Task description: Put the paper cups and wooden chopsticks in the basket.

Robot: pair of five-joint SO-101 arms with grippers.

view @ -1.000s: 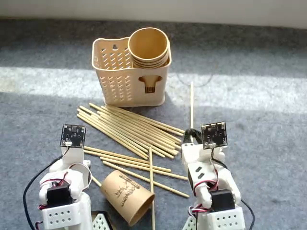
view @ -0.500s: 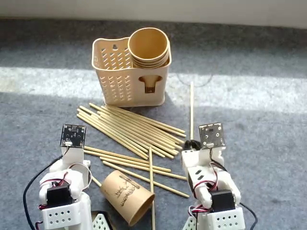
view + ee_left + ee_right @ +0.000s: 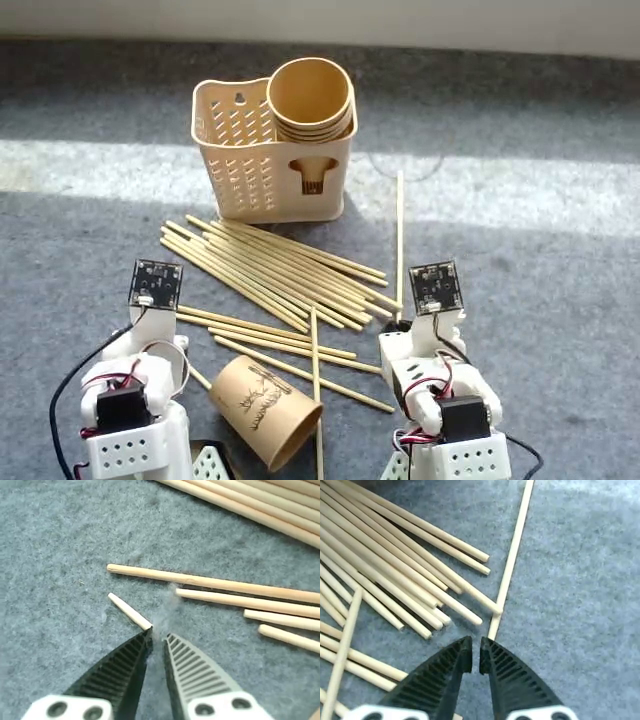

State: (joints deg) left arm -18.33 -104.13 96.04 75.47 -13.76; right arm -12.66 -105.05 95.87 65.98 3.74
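Note:
The cream basket [image 3: 262, 160] stands at the back with a stack of paper cups [image 3: 310, 95] in its right side. One printed paper cup [image 3: 265, 410] lies on its side between the two arms. Several wooden chopsticks [image 3: 280, 265] are strewn in front of the basket. A lone chopstick [image 3: 512, 555] points away from my right gripper [image 3: 475, 652], which is shut and empty just short of its near end. My left gripper [image 3: 157, 636] is shut and empty over the carpet. A chopstick tip [image 3: 129, 611] touches its finger, and other chopstick ends [image 3: 225, 592] lie beyond.
Grey carpet [image 3: 540, 250] covers the whole work area, with open room to the right of the lone chopstick and to the left of the pile. A bright sunlit band crosses behind the chopsticks.
My right arm has drawn its wrist back a little toward its base and tipped downward. The left arm, cups, basket and chopsticks have stayed put.

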